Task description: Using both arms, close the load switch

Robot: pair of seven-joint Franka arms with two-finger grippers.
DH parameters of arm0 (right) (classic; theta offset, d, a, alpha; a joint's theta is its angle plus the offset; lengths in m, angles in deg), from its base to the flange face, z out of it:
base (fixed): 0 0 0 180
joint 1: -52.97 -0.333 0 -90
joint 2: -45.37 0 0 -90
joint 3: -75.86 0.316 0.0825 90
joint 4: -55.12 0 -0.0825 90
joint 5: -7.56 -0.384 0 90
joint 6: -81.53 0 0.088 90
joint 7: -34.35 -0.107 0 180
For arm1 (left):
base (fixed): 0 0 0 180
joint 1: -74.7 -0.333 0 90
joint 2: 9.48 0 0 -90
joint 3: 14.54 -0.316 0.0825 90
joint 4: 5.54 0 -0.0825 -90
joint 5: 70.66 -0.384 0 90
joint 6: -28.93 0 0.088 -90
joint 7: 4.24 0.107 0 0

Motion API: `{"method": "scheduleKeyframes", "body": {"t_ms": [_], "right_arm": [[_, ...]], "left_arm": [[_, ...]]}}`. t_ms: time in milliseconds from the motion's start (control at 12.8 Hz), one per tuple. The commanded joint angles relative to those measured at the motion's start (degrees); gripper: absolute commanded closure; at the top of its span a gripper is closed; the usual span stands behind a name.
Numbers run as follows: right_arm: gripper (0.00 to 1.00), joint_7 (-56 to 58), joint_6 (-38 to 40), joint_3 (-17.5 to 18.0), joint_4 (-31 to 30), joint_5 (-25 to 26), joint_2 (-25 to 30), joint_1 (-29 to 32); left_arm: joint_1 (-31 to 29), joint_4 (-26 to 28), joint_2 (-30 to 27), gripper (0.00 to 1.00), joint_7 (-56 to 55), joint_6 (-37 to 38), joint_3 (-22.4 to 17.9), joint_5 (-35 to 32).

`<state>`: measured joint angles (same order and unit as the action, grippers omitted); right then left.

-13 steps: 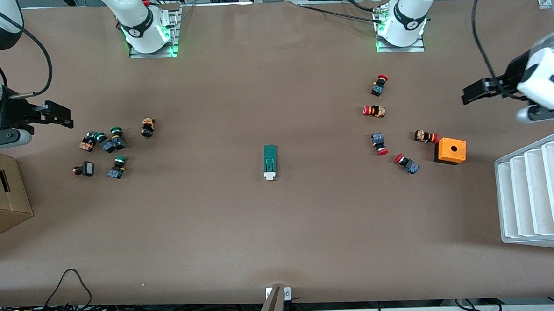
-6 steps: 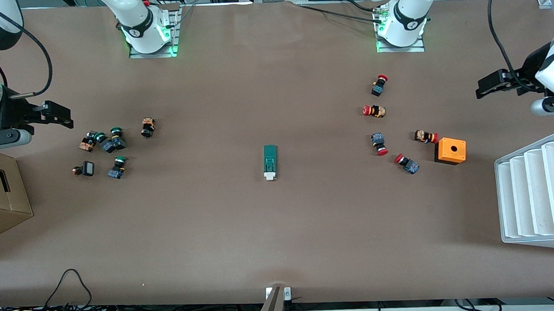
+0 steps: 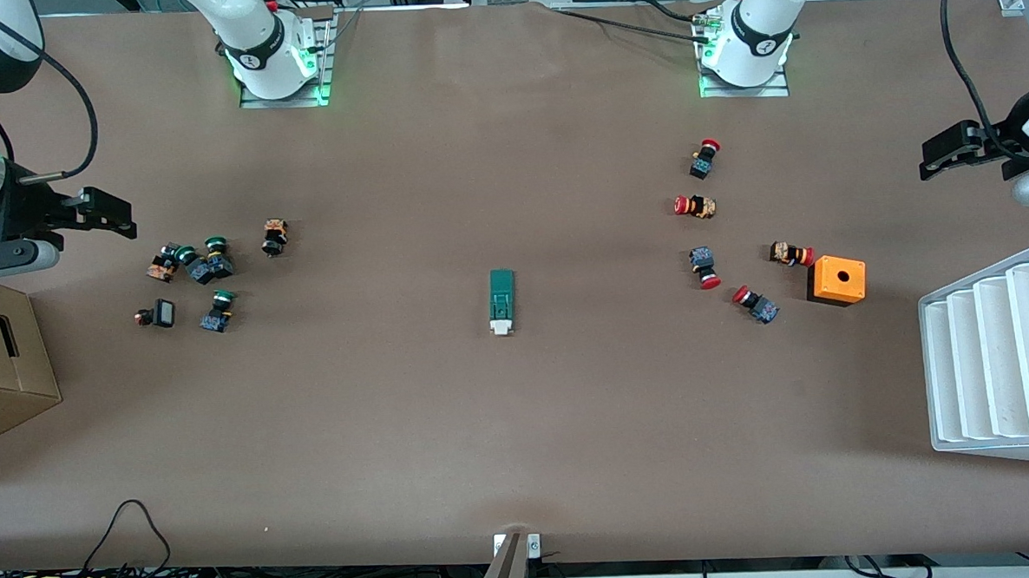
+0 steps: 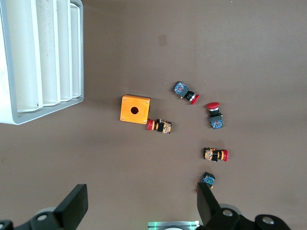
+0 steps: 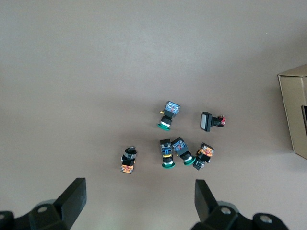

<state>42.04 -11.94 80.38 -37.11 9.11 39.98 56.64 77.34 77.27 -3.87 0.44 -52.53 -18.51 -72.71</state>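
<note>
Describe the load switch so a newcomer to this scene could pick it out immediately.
Start at the middle of the brown table, between the green-capped buttons and the red-capped buttons. The load switch lies there alone: a narrow dark-green block, its white end toward the front camera, with no round cap.

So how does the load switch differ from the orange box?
The load switch is long, narrow and dark green with a white end toward the camera; the orange box is squarish with a round hole on top. The switch lies alone mid-table; the box has a red button right beside it. Both rest on the table untouched.
</note>
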Motion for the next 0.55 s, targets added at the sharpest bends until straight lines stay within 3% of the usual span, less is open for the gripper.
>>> {"method": "scheduleKeyframes", "body": {"t_ms": [0,235,471], "right_arm": [[0.00,0.84,0.31,0.23,0.30,1.08,0.12,-0.06],[0.00,0.84,0.31,0.23,0.30,1.08,0.12,-0.06],[0.00,0.93,0.40,0.23,0.30,1.08,0.12,-0.06]], "left_arm": [[0.09,1.47,-1.31,0.00,-0.28,-0.81,-0.16,2.13],[0.09,2.26,-2.18,0.00,0.24,-2.83,-0.87,3.02],[0.09,6.74,-5.00,0.00,0.42,-6.09,-1.22,3.64]]}}
